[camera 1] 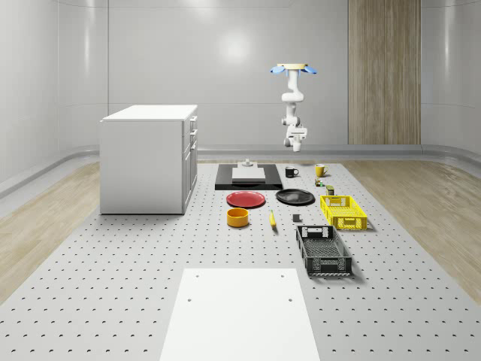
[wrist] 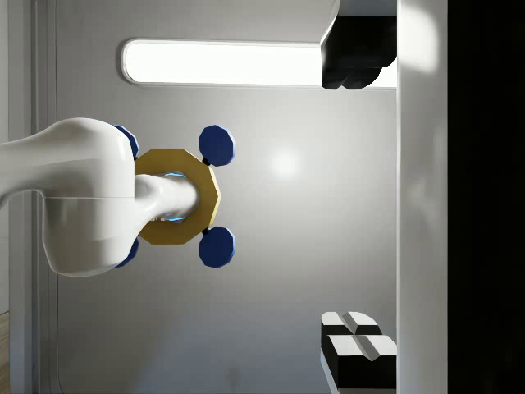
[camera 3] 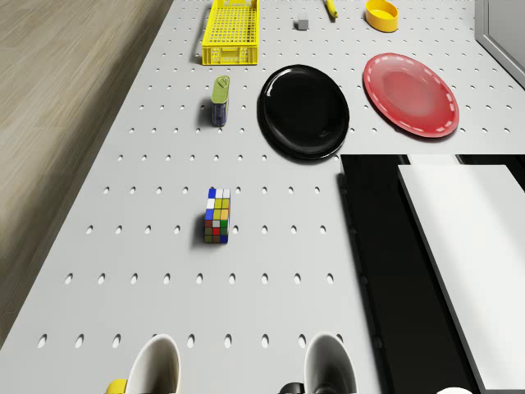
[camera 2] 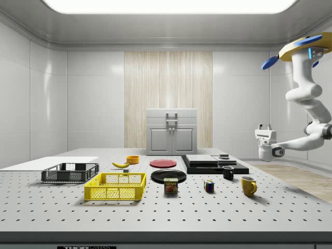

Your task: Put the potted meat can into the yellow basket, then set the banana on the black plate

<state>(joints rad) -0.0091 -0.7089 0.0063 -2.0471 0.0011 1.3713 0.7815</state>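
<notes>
**Both baskets empty, drone hovering at counter's far end**

Yellow basket empty. Dark basket just beside it, also empty. Orange bowl empty as far as I can tell. Black plate bare, red plate next to it bare. Can stands on the counter, between the yellow basket and the cube, near the black plate. Banana lies on the counter beside the bowl. Two mugs, yellow and black, near the black slab.

Drone hovers high over the counter's far end, above the mugs. Arm hangs down, pincer in the air, turned upward, fingers spread apart, holding nothing.

Perforated grey counter, white cabinet on it, white sheet near end. Pale walls, wood panel.
</notes>
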